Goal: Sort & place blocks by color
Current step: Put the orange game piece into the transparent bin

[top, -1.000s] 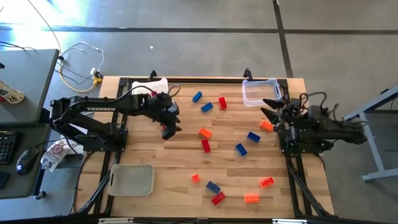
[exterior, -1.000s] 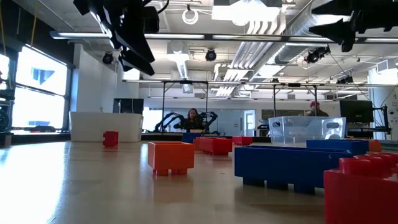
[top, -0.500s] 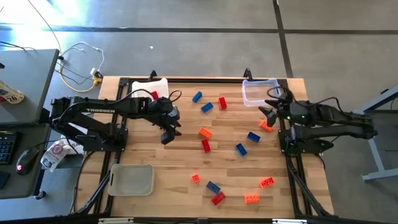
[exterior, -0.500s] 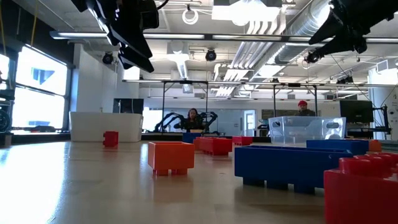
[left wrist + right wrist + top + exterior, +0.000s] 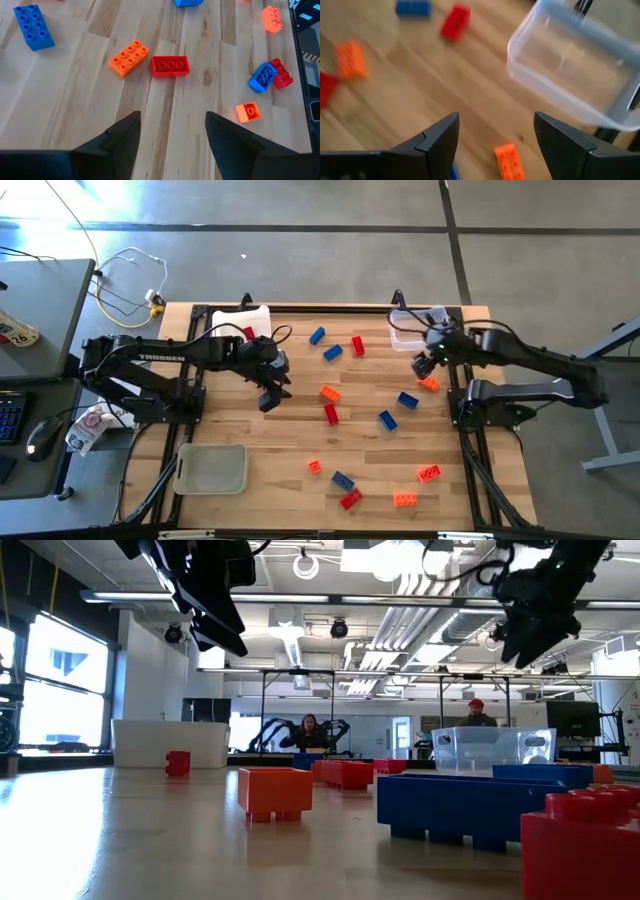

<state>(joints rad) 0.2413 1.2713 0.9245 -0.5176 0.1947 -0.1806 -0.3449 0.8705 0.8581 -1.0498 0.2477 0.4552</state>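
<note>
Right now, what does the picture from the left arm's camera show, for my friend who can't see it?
The left hand is open and empty above the wooden table. Just ahead of it, an orange block and a red block lie side by side. More blue, red and orange blocks are scattered farther off.

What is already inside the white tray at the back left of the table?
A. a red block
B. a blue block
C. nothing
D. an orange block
A: in the high view a red block lies in the white tray beside the left arm.
</note>
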